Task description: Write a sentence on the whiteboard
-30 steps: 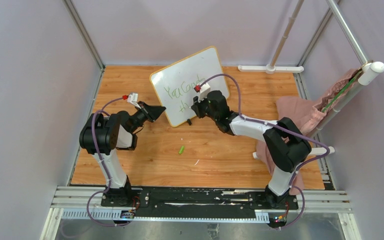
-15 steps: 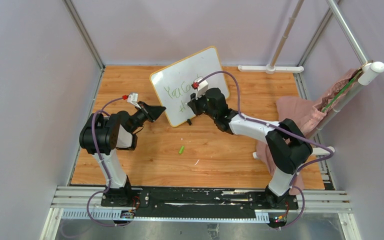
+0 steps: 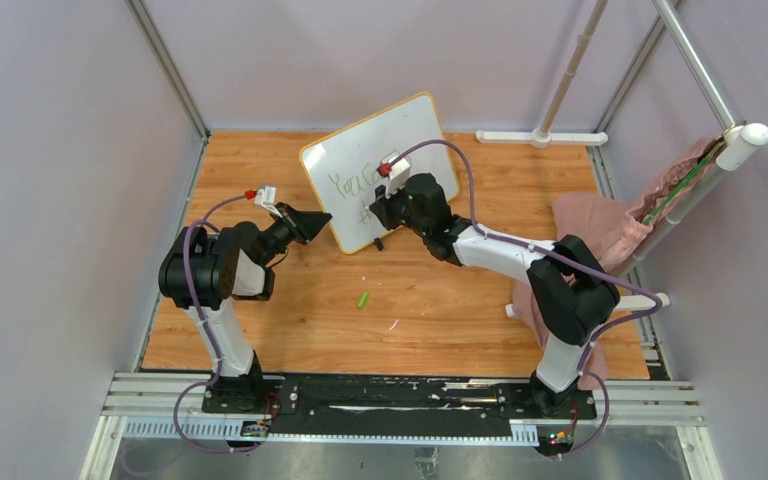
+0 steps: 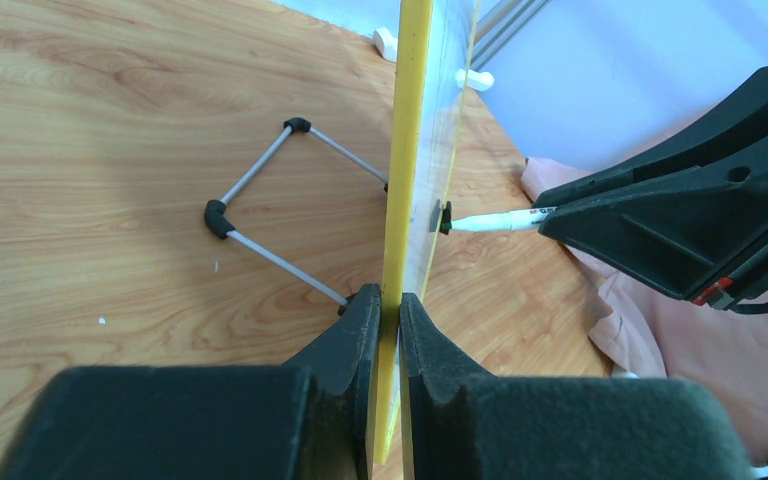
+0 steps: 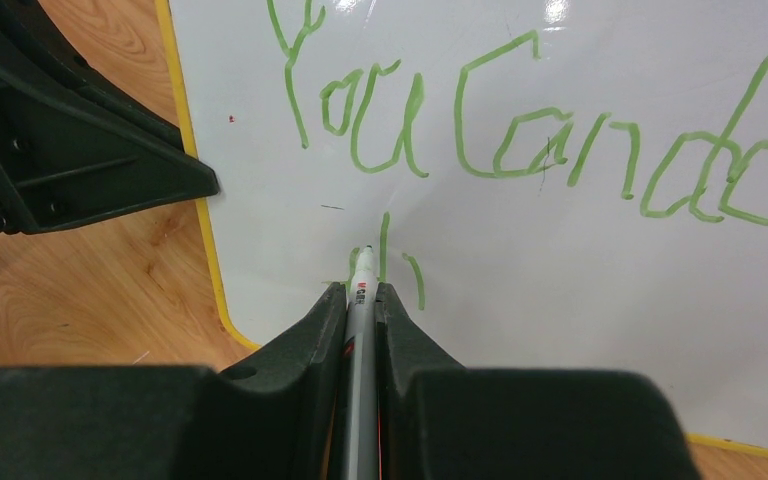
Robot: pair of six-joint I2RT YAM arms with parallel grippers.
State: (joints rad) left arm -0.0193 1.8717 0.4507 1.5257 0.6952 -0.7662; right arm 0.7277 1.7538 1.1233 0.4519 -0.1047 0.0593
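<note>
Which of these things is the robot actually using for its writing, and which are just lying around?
In use: glossy white yellow-rimmed whiteboard, green handwritten sentence, grey marker pen in the right end effector, left end effector clamping the board's edge.
Lying about: small green plastic piece on the wood, crumpled pink cloth, white pole stand.

sentence (image 3: 345, 181) lower line mostly behind right pincer (image 3: 375, 210), marker (image 5: 362, 285) barrel visible inside its grip, whiteboard (image 5: 580, 270) edges cropped

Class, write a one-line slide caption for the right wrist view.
Right jaws grip a marker, tip on the whiteboard beneath green words "You Can do".
</note>
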